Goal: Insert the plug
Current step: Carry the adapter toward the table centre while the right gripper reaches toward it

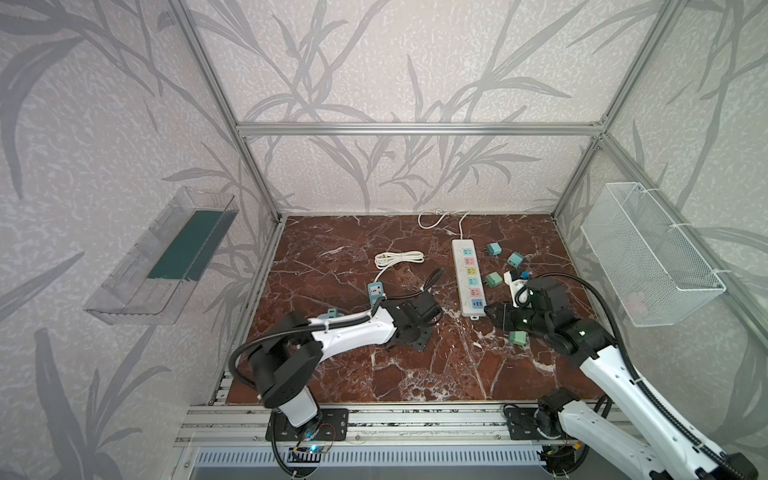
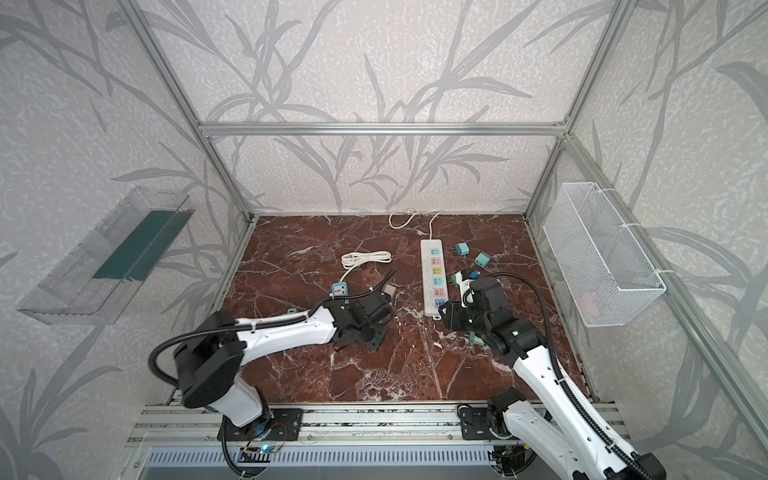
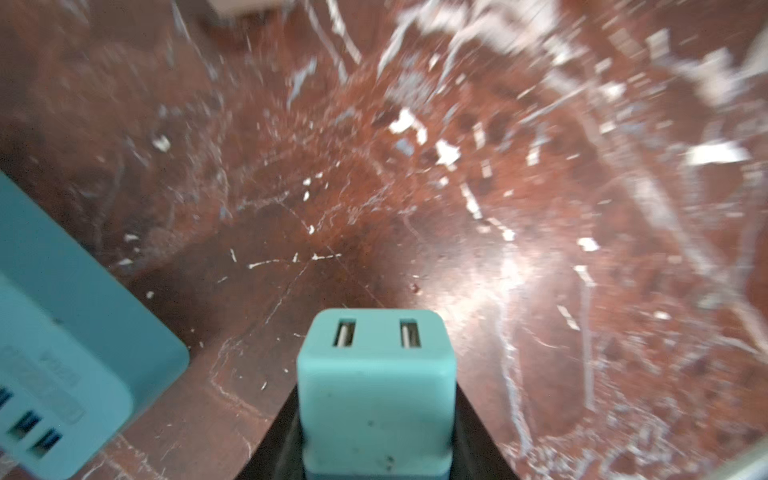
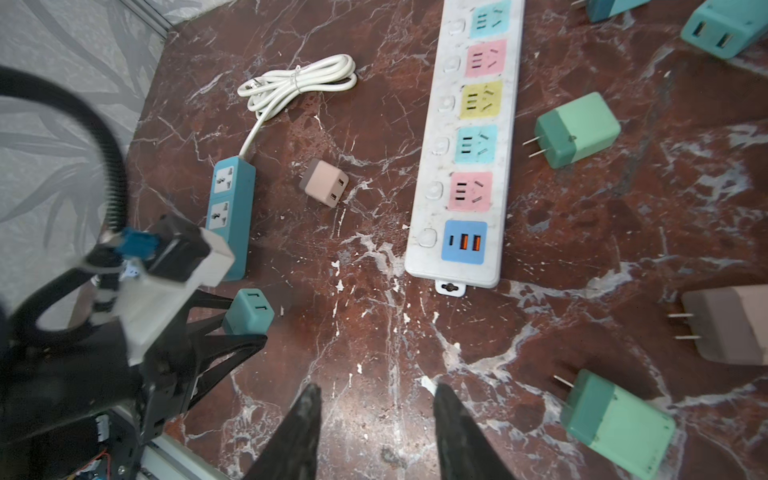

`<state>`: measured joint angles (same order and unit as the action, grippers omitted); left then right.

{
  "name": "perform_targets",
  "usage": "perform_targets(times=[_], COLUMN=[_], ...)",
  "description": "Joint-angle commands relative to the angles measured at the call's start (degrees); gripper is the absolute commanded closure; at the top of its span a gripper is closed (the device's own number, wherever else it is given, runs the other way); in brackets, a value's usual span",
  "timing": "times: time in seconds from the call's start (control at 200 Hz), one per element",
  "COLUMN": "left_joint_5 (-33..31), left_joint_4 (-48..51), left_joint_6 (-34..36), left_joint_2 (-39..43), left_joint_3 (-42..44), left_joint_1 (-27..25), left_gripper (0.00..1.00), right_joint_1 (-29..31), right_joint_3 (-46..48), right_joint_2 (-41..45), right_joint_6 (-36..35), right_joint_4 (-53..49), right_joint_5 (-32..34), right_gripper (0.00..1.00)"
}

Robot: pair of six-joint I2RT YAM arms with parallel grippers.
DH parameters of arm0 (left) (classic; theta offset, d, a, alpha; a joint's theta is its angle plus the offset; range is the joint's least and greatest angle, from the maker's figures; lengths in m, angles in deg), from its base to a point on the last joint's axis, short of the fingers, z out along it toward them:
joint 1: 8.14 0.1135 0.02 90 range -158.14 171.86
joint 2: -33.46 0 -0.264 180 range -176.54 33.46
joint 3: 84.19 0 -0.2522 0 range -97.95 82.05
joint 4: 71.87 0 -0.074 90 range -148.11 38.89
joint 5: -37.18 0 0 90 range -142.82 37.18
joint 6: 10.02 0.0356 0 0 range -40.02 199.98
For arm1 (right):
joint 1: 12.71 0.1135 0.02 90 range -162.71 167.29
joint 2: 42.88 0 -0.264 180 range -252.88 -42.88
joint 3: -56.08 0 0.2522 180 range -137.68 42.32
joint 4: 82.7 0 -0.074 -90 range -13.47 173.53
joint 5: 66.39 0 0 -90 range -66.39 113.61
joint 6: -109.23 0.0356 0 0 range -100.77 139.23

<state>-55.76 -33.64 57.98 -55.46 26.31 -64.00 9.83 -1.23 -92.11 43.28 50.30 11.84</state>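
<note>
Right gripper (image 4: 376, 388) wide, empty; left gripper (image 4: 248, 321) around one teal plug (image 3: 376, 374); two power strips (image 4: 467, 143) (image 4: 232, 208)

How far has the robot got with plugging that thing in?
Done: the left claw grips a teal plug. In hand: that plug, not in any socket. Left: inserting it; sockets on the white power strip are all empty. The right claw is open, holding nothing.
</note>
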Motion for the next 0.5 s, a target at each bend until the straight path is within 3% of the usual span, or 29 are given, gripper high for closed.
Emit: perform_targets(times=[0.0,0.075,0.2,0.35,0.495], left_joint_5=[-4.1,-2.8,-3.4,-1.7,0.8], left_joint_4=[-21.7,-41.7,-70.8,-74.9,-80.7], left_joint_6=[9.1,14.1,23.0,28.0,27.6], left_joint_2=[8.7,12.1,10.5,7.8,6.1], left_joint_3=[7.5,16.6,28.1,29.0,30.5], left_joint_1=[-2.2,-2.6,-3.4,-3.9,-4.0], left_gripper=[1.0,1.0,1.0,1.0,1.0], right_joint_1=[1.4,3.4,7.8,13.4,17.4], right_joint_3=[-3.3,-5.7,-10.0,-14.3,-16.1], right_joint_2=[-2.2,-4.9,-10.0,-16.5,-20.7], right_joint_6=[-0.9,-1.6,-3.6,-5.7,-5.4], right_joint_4=[0.4,-0.1,-1.0,-1.2,0.1], right_joint_5=[-3.9,-3.8,-3.8,-4.8,-4.9], right_gripper=[0.75,0.81,0.78,0.54,0.48])
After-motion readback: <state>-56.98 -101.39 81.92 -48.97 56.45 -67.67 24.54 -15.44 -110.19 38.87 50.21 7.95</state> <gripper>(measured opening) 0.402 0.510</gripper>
